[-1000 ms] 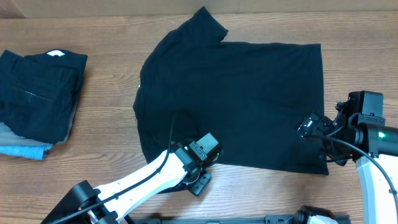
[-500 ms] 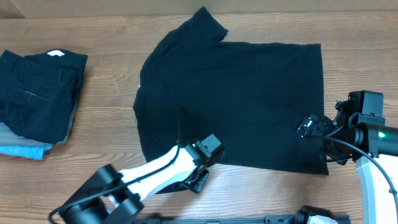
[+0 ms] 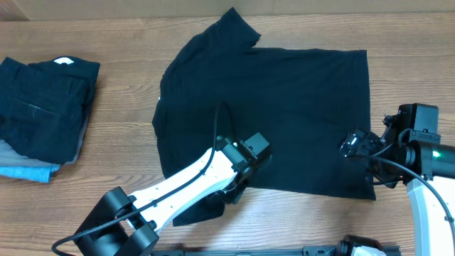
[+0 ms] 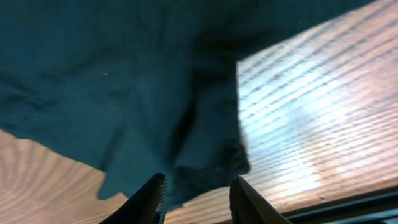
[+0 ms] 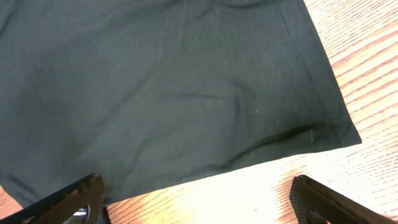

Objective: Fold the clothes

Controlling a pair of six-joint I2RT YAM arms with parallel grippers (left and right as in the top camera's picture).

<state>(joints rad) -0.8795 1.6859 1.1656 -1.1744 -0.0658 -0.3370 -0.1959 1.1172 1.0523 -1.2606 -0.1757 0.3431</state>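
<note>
The black T-shirt (image 3: 270, 107) lies spread at the middle of the desk (image 3: 106, 142); our left end effector (image 4: 196, 190) hovers above its near edge (clenched? we cannot tell), our right end effector (image 5: 196, 183) stands released.

Robot lab bench — wood-grain table (image 3: 121, 142), cabled arm (image 3: 181, 190), stack of folded garments (image 3: 43, 114)

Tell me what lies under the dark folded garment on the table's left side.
A grey folded layer and a light blue layer stick out beneath the dark folded garment. Anything else in the stack, and the table under it, is covered.
</note>
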